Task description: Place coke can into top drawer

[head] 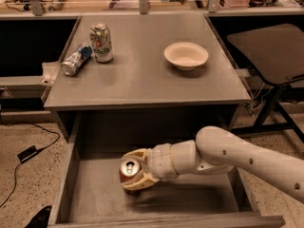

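Well inside the top drawer [194,201], bare floor lay open toward both side walls and the front edge. My arm [247,156] reached in low from the right, my gripper [135,170] opening around the coke can [129,168].

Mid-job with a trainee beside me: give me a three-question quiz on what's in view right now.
1. True or false: the coke can stands on the tabletop.
2. Where is the pincer? A) resting on the tabletop B) inside the open top drawer, opening around the coke can C) raised high above the tabletop
3. Fill in: ___ other cans are on the tabletop.
Key: 1 false, the pincer is releasing it inside the drawer. 2 B. 3 two: the white-green can upright, the silver-blue can on its side.
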`<state>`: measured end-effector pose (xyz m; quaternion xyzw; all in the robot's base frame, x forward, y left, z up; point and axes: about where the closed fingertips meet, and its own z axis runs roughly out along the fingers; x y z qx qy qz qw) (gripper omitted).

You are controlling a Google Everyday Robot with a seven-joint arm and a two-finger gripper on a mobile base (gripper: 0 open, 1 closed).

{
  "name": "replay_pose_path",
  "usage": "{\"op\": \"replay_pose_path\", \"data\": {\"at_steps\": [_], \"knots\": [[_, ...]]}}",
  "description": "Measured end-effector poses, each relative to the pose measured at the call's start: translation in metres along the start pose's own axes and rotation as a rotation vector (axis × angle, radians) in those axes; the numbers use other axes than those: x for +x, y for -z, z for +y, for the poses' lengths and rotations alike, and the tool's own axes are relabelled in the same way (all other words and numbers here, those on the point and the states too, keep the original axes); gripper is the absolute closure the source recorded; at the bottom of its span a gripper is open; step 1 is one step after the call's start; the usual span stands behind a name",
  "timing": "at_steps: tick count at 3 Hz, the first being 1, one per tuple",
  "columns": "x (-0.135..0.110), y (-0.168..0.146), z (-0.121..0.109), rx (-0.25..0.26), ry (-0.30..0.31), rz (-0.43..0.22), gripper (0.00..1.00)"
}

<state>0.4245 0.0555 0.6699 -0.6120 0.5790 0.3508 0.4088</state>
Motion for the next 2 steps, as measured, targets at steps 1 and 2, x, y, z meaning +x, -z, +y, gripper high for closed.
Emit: {"op": "replay_pose_path", "data": {"at_steps": [1,2], "knots": [[0.0,0.0,0.0,0.0,0.0,0.0,0.0],[0.0,0.0,0.0,0.0,0.0,0.0,0.0]]}}
